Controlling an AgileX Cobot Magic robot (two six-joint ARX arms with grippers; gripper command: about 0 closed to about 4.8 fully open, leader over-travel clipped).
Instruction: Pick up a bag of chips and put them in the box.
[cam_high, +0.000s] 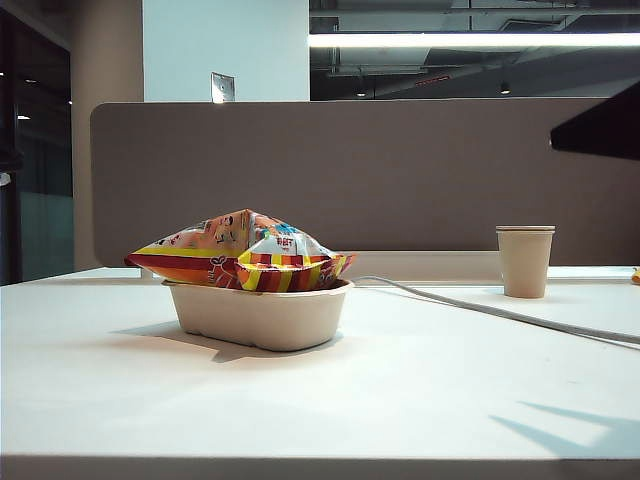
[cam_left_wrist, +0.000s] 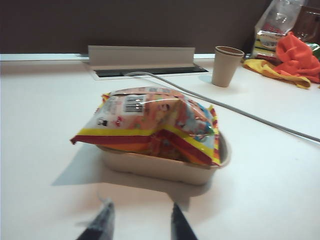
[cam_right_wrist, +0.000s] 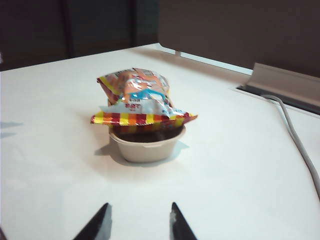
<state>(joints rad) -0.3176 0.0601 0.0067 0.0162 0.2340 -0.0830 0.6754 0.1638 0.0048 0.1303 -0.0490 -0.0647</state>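
Observation:
The bag of chips (cam_high: 240, 250), puffed foil with red, yellow and orange stripes, lies across the top of the box (cam_high: 260, 318), a shallow beige fibre tray. Both ends of the bag overhang the rim. My left gripper (cam_left_wrist: 140, 205) hovers a short way back from the box (cam_left_wrist: 160, 167), its dark fingers apart with nothing between them and the bag (cam_left_wrist: 150, 122) beyond them. My right gripper (cam_right_wrist: 139, 204) stands open and empty too, farther back from the box (cam_right_wrist: 145, 145) and the bag (cam_right_wrist: 140, 102). Only the right gripper shows in the exterior view, at its right edge.
A tan paper cup (cam_high: 524, 260) stands at the back right. A grey cable (cam_high: 480, 305) runs across the table from a slot at the partition (cam_left_wrist: 150, 70). An orange and yellow cloth (cam_left_wrist: 297, 57) and a clear plastic bag (cam_left_wrist: 275, 25) lie beyond the cup.

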